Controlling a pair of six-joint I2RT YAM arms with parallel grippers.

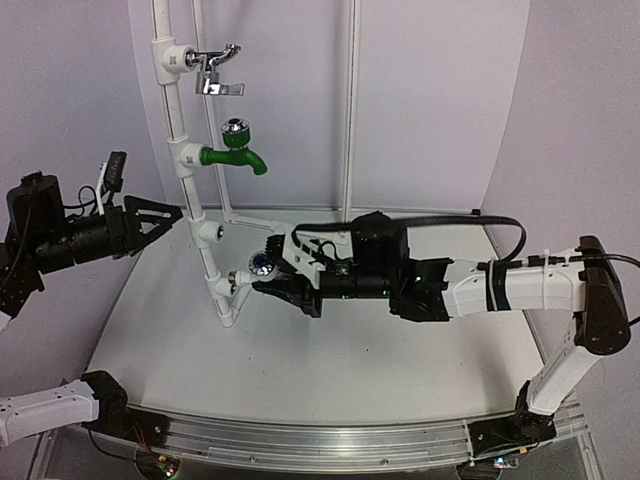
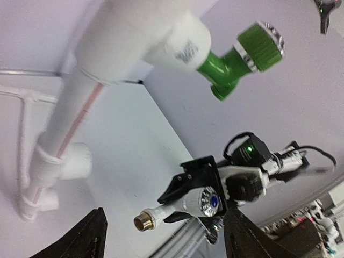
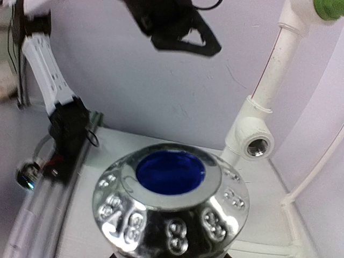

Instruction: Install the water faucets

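My right gripper (image 1: 272,272) is shut on a white water faucet (image 1: 258,268) with a shiny chrome knob and blue cap. It holds the faucet level and low beside the white pipe rack (image 1: 178,120). In the left wrist view the faucet (image 2: 185,205) shows its brass threaded end (image 2: 142,221) in free air, in no fitting. The knob (image 3: 171,201) fills the right wrist view and hides the right gripper's fingers. An empty threaded tee (image 3: 257,145) is beyond it. My left gripper (image 1: 172,215) is open and empty beside the pipe, its fingers (image 2: 86,236) apart.
A chrome lever tap (image 1: 215,70) and a green tap (image 1: 235,150) sit in the upper fittings of the rack. An open tee (image 1: 208,232) and a bottom elbow (image 1: 226,295) are lower down. Thin white tubes run behind the rack to the back wall.
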